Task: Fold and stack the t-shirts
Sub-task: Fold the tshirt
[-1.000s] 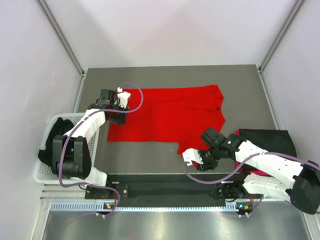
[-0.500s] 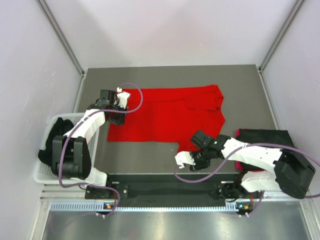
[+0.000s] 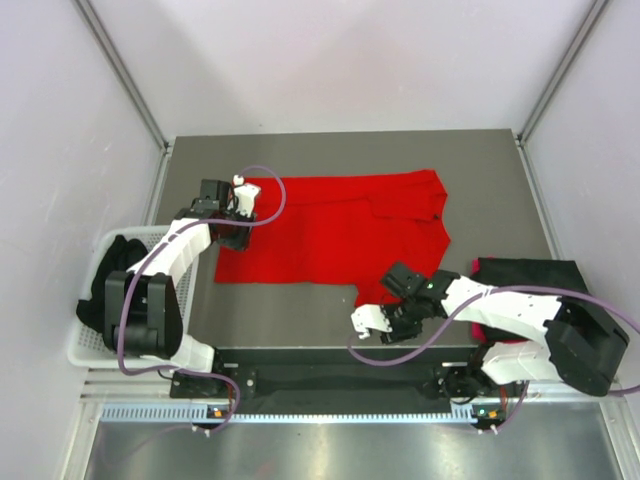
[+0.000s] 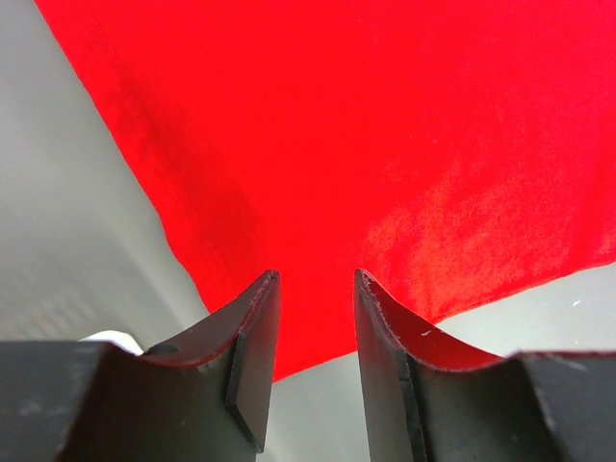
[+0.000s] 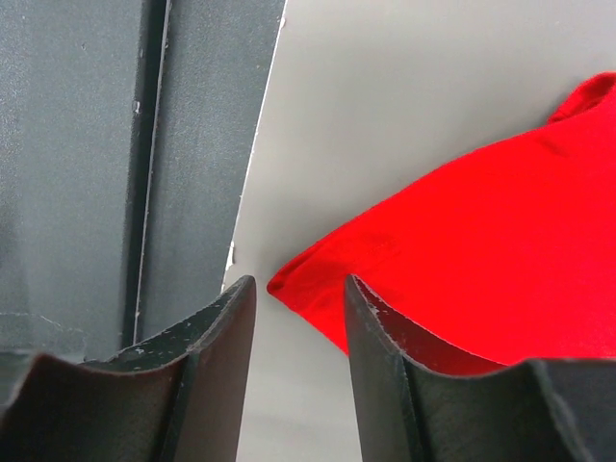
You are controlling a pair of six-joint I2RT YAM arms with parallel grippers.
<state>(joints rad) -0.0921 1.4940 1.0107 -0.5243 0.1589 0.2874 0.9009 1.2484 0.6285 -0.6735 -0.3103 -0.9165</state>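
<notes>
Our right gripper has slid toward 9 o'clock and now sits at the 5 o'clock corner of the red t-shirt, jaws parted and gripping nothing. Our left gripper stays over the shirt's 10 o'clock edge, jaws released. The shirt lies spread mid-worktop.

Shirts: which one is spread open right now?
The red shirt, laid open mid-table. Black cloth is bunched in the basket; a black shirt sits folded at right.
</notes>
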